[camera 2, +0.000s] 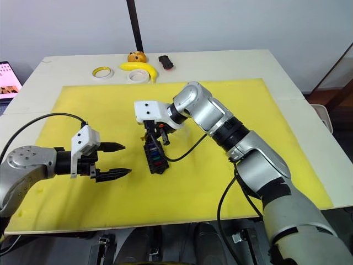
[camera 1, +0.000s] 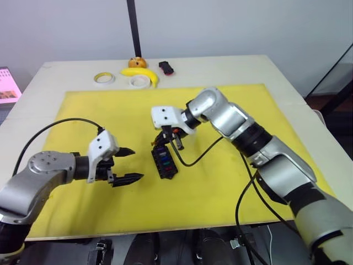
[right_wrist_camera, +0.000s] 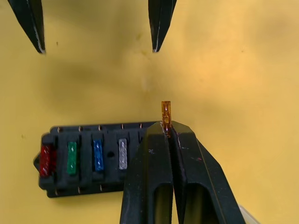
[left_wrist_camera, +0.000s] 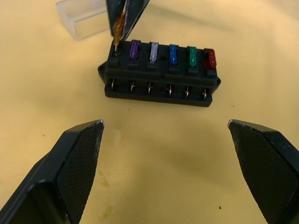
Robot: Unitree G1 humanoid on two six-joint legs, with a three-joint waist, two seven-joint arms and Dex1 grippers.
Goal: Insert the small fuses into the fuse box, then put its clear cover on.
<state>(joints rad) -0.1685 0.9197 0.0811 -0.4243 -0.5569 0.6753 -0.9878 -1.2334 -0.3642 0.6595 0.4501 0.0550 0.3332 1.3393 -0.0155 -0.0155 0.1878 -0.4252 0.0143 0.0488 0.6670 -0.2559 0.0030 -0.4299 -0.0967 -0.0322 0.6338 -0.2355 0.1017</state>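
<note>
Now the right gripper [right_wrist_camera: 167, 131] pinches the yellow fuse [right_wrist_camera: 166, 112] at the fuse box [left_wrist_camera: 161, 77]; the left wrist view adds the clear cover [left_wrist_camera: 84, 17] behind. The left gripper [camera 1: 130, 164] is wide open.

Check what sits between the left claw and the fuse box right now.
Nothing: in the left wrist view, only bare yellow mat separates the open left claw from the fuse box.

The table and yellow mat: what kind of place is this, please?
Probably an indoor test bench for robot handling: a yellow mat on a plain table, tape rolls, a banana, a fuse box.
</note>
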